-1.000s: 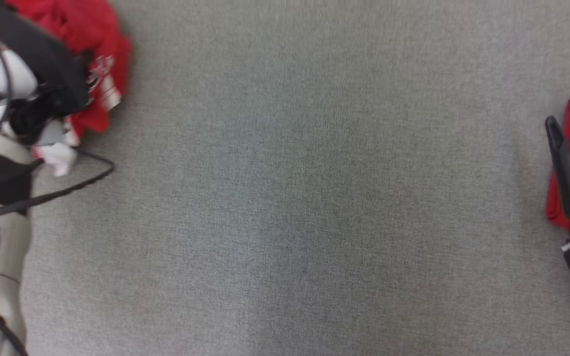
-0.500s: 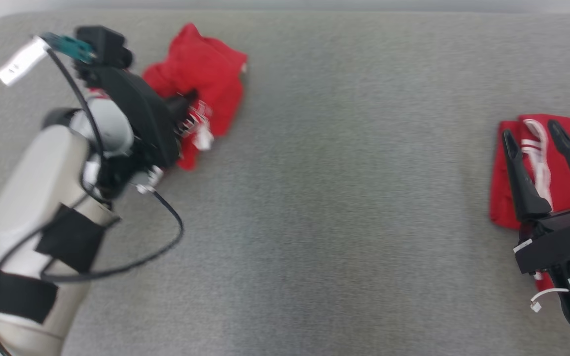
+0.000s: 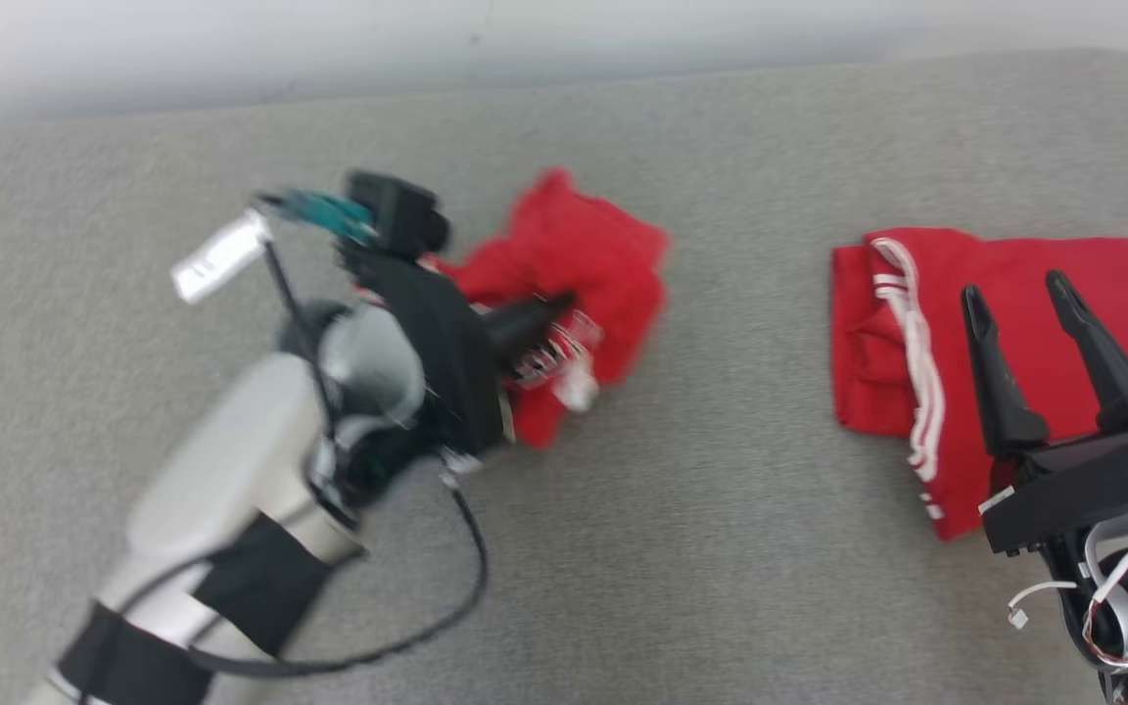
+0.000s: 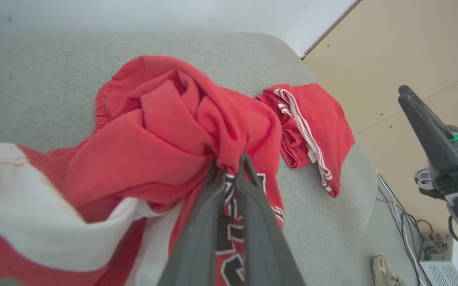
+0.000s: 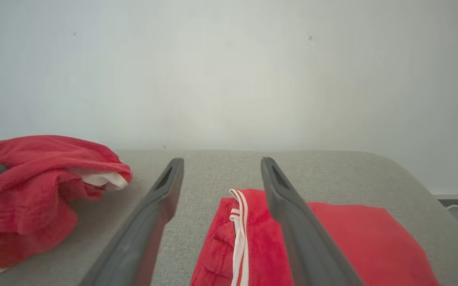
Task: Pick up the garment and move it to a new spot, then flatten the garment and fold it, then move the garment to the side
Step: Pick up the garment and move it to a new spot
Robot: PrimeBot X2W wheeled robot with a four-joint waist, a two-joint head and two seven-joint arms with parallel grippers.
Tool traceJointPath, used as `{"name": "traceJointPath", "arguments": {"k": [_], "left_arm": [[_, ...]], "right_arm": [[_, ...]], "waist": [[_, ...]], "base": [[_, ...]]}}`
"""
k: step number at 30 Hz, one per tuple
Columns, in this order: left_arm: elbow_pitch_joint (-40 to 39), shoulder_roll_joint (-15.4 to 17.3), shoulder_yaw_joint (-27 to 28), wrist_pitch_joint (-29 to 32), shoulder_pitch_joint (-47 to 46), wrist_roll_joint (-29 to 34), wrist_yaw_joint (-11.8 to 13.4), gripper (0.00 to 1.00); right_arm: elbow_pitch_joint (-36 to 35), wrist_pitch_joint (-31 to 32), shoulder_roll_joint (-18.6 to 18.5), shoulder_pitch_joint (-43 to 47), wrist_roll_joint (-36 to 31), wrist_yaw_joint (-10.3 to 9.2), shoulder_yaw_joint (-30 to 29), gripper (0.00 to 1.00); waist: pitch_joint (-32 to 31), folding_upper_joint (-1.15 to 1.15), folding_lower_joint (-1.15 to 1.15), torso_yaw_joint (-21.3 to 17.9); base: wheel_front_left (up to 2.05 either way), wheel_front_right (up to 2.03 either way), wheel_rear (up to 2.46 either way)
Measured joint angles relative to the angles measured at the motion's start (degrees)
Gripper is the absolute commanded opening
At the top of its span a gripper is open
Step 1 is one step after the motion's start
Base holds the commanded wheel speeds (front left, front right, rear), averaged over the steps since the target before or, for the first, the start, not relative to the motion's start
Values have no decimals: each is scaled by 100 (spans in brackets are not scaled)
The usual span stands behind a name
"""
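The garment (image 3: pixel 574 245) is a crumpled red piece with white trim and lettering, bunched up at the middle of the grey table. My left gripper (image 3: pixel 564 302) is shut on a fold of it, and in the left wrist view the two fingers pinch the red cloth (image 4: pixel 153 139) at the gripper (image 4: pixel 231 163). From the right wrist the garment (image 5: pixel 34 167) sits at the left. My right gripper (image 3: pixel 1012 287) stands open over a folded red piece, with nothing between its fingers (image 5: pixel 222 161).
A second red garment (image 3: pixel 863 333) with white stripes lies folded flat at the table's right (image 5: pixel 352 238). The grey cloth-covered table (image 3: pixel 721 548) ends at a pale wall behind and rounds off at its right end. Beyond it, cables, a box (image 4: pixel 439 254) and a shoe (image 4: pixel 384 270) lie on the floor.
The head camera has swung, so the whole picture has shifted. My left gripper, still shut on the crumpled garment, now stands closer to the folded one. The right gripper stays open.
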Motion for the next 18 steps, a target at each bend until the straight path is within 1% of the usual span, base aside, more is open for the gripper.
{"name": "traceJointPath", "arguments": {"k": [1,3,5,9,10,12,18], "left_arm": [[-38,-54,-80,-56,58,-38,0,0],[-101,-48,-378,-60,125,80,0,0],[-138,-48,-435,-98,267,99,0,0],[-93,-59,-762,-121,637,107,0,0],[0,-52,-923,-179,815,167,0,0],[21,-41,-1005,-182,883,200,0,0],[242,-199,-1187,-422,1210,155,0,0]], "right_arm": [[22,-31,9,18,9,0,-8,100],[44,-85,10,96,21,1,-30,100],[75,-115,13,166,22,8,-33,100],[91,-242,15,326,44,7,-121,100],[103,-259,10,398,73,8,-143,100],[102,-285,10,425,73,9,-141,100],[149,-357,15,422,73,80,-92,100]], "waist": [[-40,0,0,-43],[-124,0,0,-123],[-200,0,0,-196],[-328,0,0,-283],[-371,0,0,-286],[-379,0,0,-273],[-419,0,1,-136]], "base": [[0,0,0],[0,0,0],[0,0,0],[0,0,0],[0,0,0],[0,0,0],[0,0,0]]}}
